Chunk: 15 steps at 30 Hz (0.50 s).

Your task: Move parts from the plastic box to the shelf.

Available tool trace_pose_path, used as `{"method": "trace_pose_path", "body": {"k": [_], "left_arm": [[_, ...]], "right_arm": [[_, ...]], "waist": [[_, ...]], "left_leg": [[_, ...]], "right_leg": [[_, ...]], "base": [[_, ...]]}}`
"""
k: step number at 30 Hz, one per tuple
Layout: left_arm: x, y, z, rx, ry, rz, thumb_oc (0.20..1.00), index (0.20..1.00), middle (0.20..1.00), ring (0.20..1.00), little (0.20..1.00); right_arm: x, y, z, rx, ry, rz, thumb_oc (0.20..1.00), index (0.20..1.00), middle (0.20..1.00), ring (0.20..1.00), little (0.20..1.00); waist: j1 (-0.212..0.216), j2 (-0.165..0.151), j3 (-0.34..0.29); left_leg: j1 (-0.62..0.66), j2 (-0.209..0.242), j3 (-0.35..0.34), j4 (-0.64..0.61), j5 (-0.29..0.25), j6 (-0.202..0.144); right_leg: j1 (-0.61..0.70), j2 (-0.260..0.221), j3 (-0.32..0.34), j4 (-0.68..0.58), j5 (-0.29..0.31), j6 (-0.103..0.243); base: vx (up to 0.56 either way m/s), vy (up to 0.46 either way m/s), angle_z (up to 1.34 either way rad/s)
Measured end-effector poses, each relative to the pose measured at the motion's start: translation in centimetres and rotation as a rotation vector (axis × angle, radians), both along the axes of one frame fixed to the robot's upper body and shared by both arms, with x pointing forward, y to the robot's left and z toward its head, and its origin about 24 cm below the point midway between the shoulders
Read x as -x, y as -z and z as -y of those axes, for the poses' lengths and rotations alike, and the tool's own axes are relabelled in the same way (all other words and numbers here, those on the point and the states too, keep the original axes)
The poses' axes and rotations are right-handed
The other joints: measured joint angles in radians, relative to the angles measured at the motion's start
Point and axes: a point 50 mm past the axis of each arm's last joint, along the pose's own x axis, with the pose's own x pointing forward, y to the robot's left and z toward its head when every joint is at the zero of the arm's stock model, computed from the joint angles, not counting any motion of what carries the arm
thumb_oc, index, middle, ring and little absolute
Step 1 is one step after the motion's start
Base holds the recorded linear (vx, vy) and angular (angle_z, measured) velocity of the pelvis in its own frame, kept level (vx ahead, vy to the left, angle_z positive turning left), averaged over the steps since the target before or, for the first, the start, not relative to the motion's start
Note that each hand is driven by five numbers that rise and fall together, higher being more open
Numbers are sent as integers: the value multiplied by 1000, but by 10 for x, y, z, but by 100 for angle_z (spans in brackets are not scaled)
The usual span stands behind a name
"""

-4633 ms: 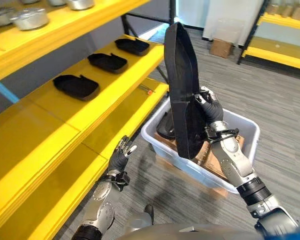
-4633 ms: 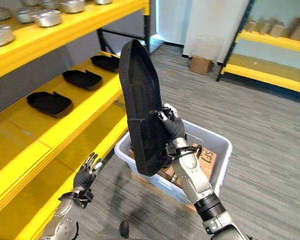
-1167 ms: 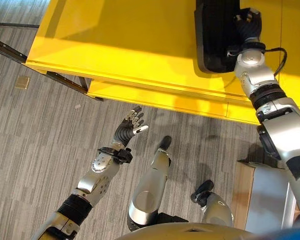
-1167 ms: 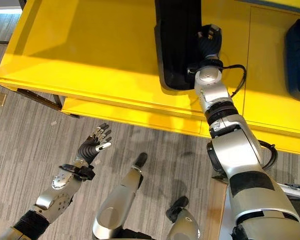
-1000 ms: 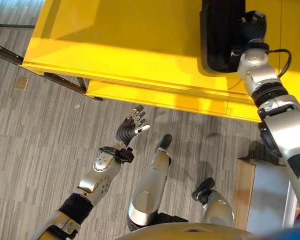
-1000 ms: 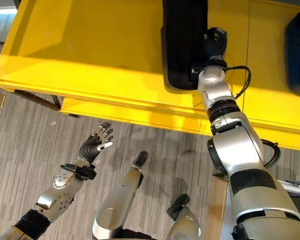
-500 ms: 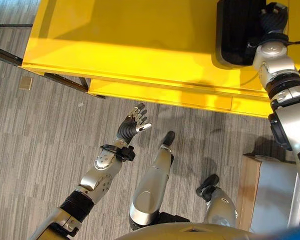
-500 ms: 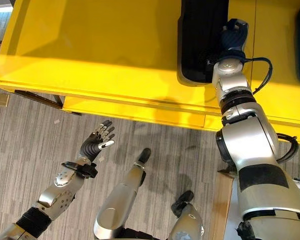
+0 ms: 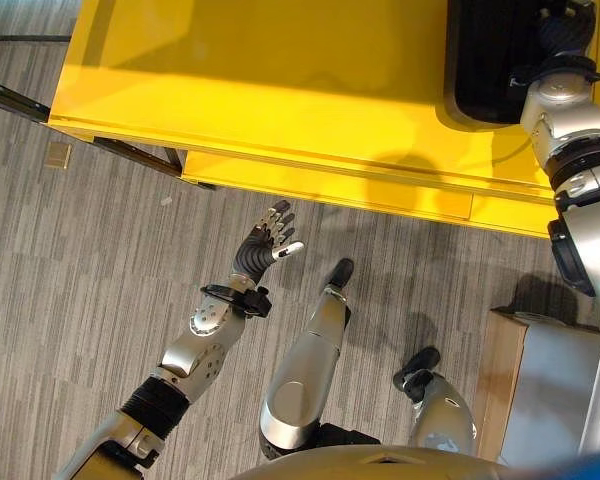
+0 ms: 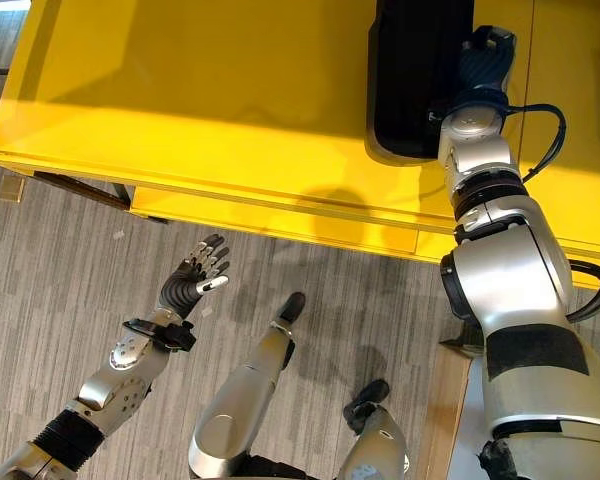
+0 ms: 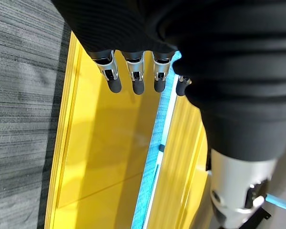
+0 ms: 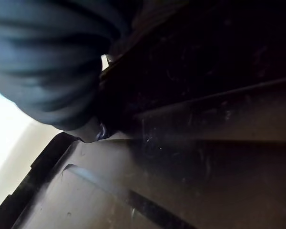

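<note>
Black moulded part [image 10: 418,75] lies on the yellow shelf [image 10: 230,110], right hand [image 10: 480,62] against its edge, grip hidden, perhaps holding. Placement step; next, release and withdraw. Left hand [image 9: 265,243] hangs spread, empty.

Grey striped carpet floor [image 9: 70,280] everywhere, with a bright yellow shelf [image 9: 280,90] running across above it. A dark metal frame bar [image 9: 130,155] pokes out under the shelf's edge, and a small tan square [image 9: 57,155] lies on the carpet near that bar.
</note>
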Motion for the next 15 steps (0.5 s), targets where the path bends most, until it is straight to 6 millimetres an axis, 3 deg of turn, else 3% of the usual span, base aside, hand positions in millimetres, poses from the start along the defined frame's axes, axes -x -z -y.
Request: {"method": "trace_pose_path", "body": {"k": [1,2,7,15], "left_arm": [[0,0,0,0,0,0,1000,1000,1000,1000,1000],[0,0,0,0,0,0,1000,1000,1000,1000,1000],[-1,-1,0,1,0,5,1000,1000,1000,1000,1000],[-3,-4,1,2,-10,16,1000,1000,1000,1000,1000]], "right_arm": [[0,-1,1,-3,4,0,598,598,598,598,598],[1,-5,0,-3,5,8,1000,1000,1000,1000,1000],[2,-22,-4,-3,0,49,1000,1000,1000,1000,1000],[4,-31,-6,-3,-2,71,1000,1000,1000,1000,1000]], "waist": [[0,0,0],[-1,0,0],[-4,0,0],[-4,0,0]], "left_leg": [[0,0,0,0,0,0],[0,0,0,-1,0,0],[0,0,0,-1,0,0],[1,1,0,1,0,0]], "right_leg": [[0,0,0,0,0,0],[0,0,0,-1,0,0],[0,0,-1,-2,0,1],[1,0,0,0,1,1]], "base": [[0,0,0],[0,0,0],[0,0,0],[0,0,0]]}}
